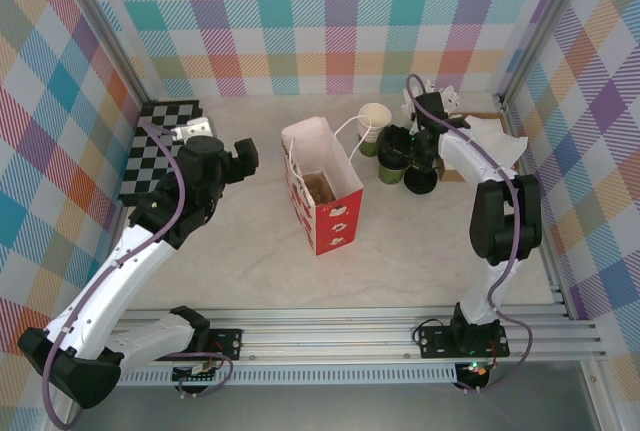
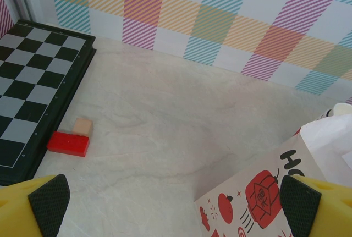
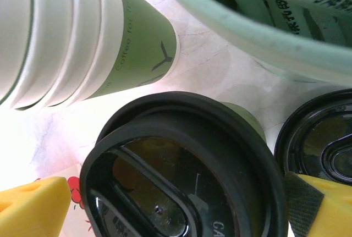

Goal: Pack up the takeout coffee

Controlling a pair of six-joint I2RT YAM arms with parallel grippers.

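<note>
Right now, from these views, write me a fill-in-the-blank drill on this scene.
1. One takeout coffee cup wears a ___ lid.
2. The right gripper straddles one cup's ___.
3. The paper bag stands with its top ___.
4. Beside the chessboard lies a ___ block.
Missing words: black; lid; open; red.

The pale marbled table (image 1: 250, 271) carries a red-and-white paper bag (image 1: 322, 191) standing open near its middle. Left of the bag lies a chessboard (image 1: 165, 116), with a red block (image 2: 68, 143) and a tan block (image 2: 82, 126) just beside its bag-side edge. Right of the bag stand a stack of lidless cups (image 1: 373, 123), a black-lidded green cup (image 3: 181, 193), a loose black lid and a pale green holder (image 3: 264, 33).
</note>
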